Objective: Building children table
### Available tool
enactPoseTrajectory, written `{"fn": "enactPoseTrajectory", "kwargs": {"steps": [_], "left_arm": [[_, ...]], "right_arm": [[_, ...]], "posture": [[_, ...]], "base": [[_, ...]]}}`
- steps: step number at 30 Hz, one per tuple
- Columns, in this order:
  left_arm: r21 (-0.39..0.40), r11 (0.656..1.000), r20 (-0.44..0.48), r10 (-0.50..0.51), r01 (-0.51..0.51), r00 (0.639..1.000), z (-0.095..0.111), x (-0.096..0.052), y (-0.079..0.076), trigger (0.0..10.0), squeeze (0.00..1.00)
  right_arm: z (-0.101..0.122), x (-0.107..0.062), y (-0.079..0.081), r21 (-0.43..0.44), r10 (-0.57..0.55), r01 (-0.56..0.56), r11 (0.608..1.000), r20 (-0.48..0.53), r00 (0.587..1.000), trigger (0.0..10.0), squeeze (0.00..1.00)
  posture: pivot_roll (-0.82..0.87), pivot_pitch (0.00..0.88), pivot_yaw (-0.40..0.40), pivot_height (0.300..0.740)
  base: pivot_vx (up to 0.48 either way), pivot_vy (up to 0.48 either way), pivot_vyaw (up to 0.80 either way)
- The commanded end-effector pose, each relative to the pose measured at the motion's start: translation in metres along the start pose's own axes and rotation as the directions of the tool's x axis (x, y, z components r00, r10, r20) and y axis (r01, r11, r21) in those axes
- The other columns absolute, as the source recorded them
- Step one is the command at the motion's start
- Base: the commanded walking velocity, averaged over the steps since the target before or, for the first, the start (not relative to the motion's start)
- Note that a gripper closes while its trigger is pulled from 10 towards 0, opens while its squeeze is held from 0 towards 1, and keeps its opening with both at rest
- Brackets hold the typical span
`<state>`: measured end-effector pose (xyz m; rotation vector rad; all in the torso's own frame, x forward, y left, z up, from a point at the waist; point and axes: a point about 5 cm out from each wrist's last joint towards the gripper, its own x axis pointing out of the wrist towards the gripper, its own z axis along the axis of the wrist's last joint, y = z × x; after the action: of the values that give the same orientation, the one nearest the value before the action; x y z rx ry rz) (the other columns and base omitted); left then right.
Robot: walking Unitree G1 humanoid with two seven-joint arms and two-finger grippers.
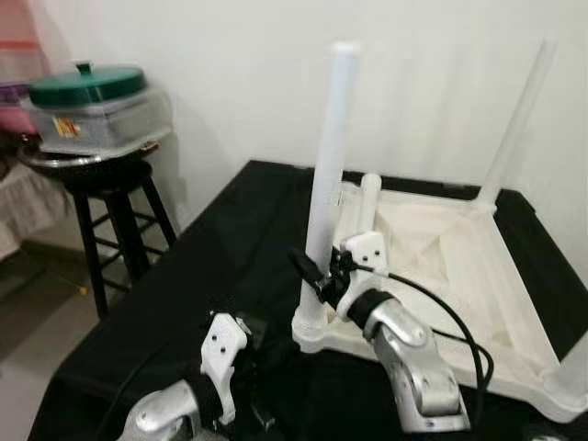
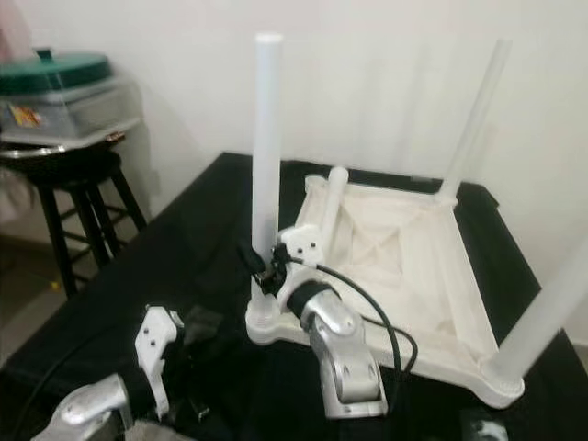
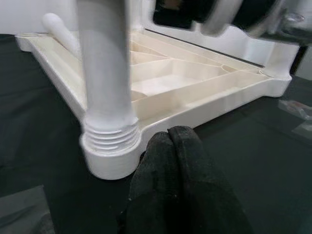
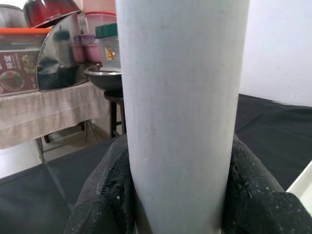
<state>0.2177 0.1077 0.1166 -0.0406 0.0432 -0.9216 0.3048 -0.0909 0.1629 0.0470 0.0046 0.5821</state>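
A white plastic children's table (image 1: 418, 196) lies upside down on a black cloth. One white leg (image 1: 329, 156) stands upright in the near-left corner socket (image 3: 109, 151), its thread still showing. My right gripper (image 1: 317, 271) is shut on this leg low down, with black fingers (image 4: 105, 195) on both sides of the tube (image 4: 180, 97). My left gripper (image 3: 170, 141) is shut on nothing and hovers over the cloth just in front of that corner. Two more legs (image 1: 519, 110) (image 2: 551, 312) stand on the right side. A loose leg (image 1: 368, 204) leans inside the far-left corner.
The black cloth (image 1: 220, 248) covers the whole work surface. To the left, off the edge, a black stool (image 1: 115, 202) carries a metal bowl and a clear box with a green lid (image 1: 87, 87). A white wall stands close behind the table.
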Motion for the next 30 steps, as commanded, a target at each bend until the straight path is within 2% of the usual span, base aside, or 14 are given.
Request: {"fn": "enactPoseTrajectory", "kwargs": {"steps": [1, 2, 5, 6, 7, 8, 15, 16, 17, 19, 20, 26, 27, 30], "left_arm": [[0.025, 1.0, -0.017, -0.017, 0.018, 1.0, -0.001, 0.001, 0.001, 10.0, 0.0], [0.032, 0.999, -0.018, -0.013, 0.014, 1.0, -0.001, 0.0, 0.001, 10.0, 0.0], [0.047, 0.999, -0.022, -0.006, 0.007, 1.0, -0.001, 0.0, 0.001, 10.0, 0.0], [0.052, 0.999, -0.023, -0.001, 0.003, 1.0, 0.0, 0.0, 0.001, 10.0, 0.0], [0.052, 0.999, -0.023, -0.001, 0.003, 1.0, 0.0, 0.0, 0.001, 10.0, 0.0], [0.055, 0.998, -0.024, 0.003, -0.002, 1.0, 0.0, 0.0, 0.0, 10.0, 0.0], [0.048, 0.999, -0.021, -0.003, 0.004, 1.0, -0.001, 0.003, 0.0, 10.0, 0.0], [0.046, 0.999, -0.02, -0.006, 0.007, 1.0, -0.001, 0.004, 0.0, 10.0, 0.0], [0.044, 0.999, -0.02, -0.008, 0.008, 1.0, -0.002, 0.005, 0.0, 10.0, 0.0], [0.043, 0.999, -0.019, -0.008, 0.009, 1.0, -0.002, 0.005, 0.0, 10.0, 0.0], [0.042, 0.999, -0.019, -0.008, 0.009, 1.0, -0.002, 0.006, 0.0, 10.0, 0.0], [0.033, 0.999, -0.014, -0.005, 0.005, 1.0, -0.004, 0.009, 0.001, 10.0, 0.0], [0.027, 1.0, -0.011, -0.002, 0.002, 1.0, -0.004, 0.011, 0.002, 10.0, 0.0], [0.025, 1.0, -0.009, 0.001, 0.0, 1.0, -0.005, 0.011, 0.002, 10.0, 0.0]], "right_arm": [[-0.037, -0.004, -0.014, 0.054, -0.062, 0.073, 0.996, -0.191, 0.98, 0.0, 0.0], [-0.029, 0.001, -0.016, 0.052, -0.082, 0.093, 0.994, -0.183, 0.98, 10.0, 0.0], [-0.02, 0.004, -0.016, 0.052, -0.067, 0.076, 0.996, -0.168, 0.984, 10.0, 0.0], [-0.013, 0.006, -0.013, 0.067, -0.039, 0.049, 0.997, -0.144, 0.989, 10.0, 0.78], [-0.013, 0.006, -0.013, 0.067, -0.039, 0.049, 0.997, -0.144, 0.989, 10.0, 0.78], [0.0, 0.007, -0.005, 0.091, 0.086, -0.078, 0.993, -0.097, 0.992, 10.0, 1.0], [0.038, 0.007, -0.007, -0.059, 0.487, -0.486, 0.872, 0.002, 0.873, 10.0, 1.0], [0.042, 0.008, -0.012, -0.078, 0.522, -0.52, 0.85, -0.003, 0.853, 10.0, 0.94], [0.045, 0.009, -0.017, -0.08, 0.55, -0.549, 0.832, -0.009, 0.835, 10.0, 0.59], [0.047, 0.01, -0.02, -0.075, 0.565, -0.565, 0.822, -0.013, 0.825, 10.0, 0.59], [0.047, 0.012, -0.025, -0.082, 0.593, -0.594, 0.801, -0.038, 0.805, 10.0, 0.0], [0.049, 0.018, -0.038, -0.076, 0.656, -0.663, 0.745, -0.095, 0.749, 10.0, 0.0], [0.051, 0.023, -0.041, -0.042, 0.687, -0.693, 0.72, -0.098, 0.72, 0.0, 0.0], [0.051, 0.026, -0.041, -0.035, 0.705, -0.71, 0.703, -0.093, 0.703, 0.0, 0.0]], "posture": [[0.0, 0.0, 0.003, 0.74], [0.01, 0.0, 0.006, 0.74], [0.01, 0.0, 0.006, 0.74], [0.01, 0.0, 0.006, 0.74], [0.01, 0.0, 0.006, 0.74], [0.01, 0.0, 0.003, 0.74], [0.0, 0.0, 0.001, 0.74], [0.0, 0.0, -0.001, 0.74], [0.01, 0.0, -0.003, 0.74], [0.01, 0.0, -0.003, 0.74], [0.02, 0.0, -0.008, 0.74], [0.03, 0.0, -0.017, 0.74], [0.03, 0.0, -0.017, 0.74], [0.03, 0.0, -0.013, 0.74]], "base": [[0.0, 0.0, 0.0], [0.0, 0.0, 0.0], [0.0, 0.0, 0.0], [0.0, 0.0, 0.0], [0.0, 0.0, 0.0], [0.0, 0.0, 0.0], [0.0, 0.0, 0.0], [0.0, 0.0, 0.0], [0.0, 0.0, 0.0], [0.0, 0.0, 0.0], [0.0, 0.0, 0.0], [0.0, 0.0, 0.0], [0.0, 0.0, 0.0], [0.0, 0.0, 0.0]]}}
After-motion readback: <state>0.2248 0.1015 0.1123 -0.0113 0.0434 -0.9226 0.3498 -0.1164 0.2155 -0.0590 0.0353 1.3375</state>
